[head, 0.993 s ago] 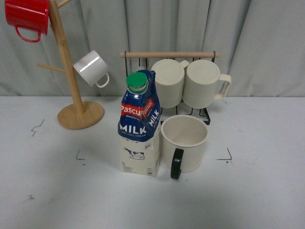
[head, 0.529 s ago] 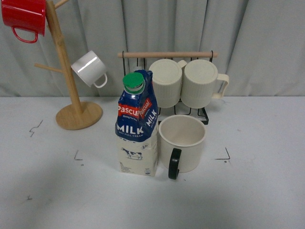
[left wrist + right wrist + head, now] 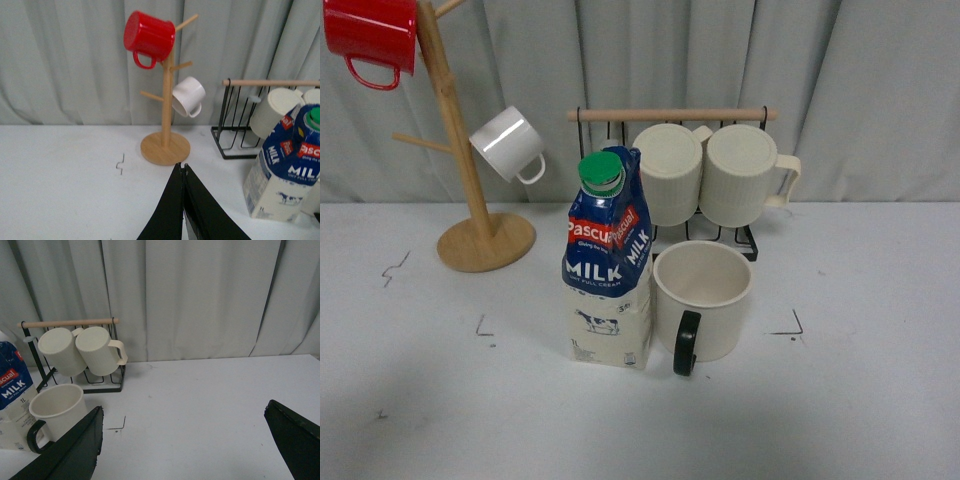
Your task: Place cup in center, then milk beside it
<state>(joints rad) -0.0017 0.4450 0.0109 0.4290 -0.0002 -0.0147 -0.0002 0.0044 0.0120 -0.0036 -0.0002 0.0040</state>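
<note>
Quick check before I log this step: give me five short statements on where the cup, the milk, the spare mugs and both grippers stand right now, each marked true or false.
1. The milk carton stands upright beside the cup. True.
2. The cup lies on its side. False: it stands upright, mouth up, black handle toward the camera.
3. The left gripper is shut and holds nothing. True.
4. The right gripper is clamped on the cup. False: its fingers are spread wide and hold nothing.
5. Both ribbed cream mugs hang on the wooden mug tree. False: they sit on the black wire rack; the tree carries a red mug and a white mug.
</note>
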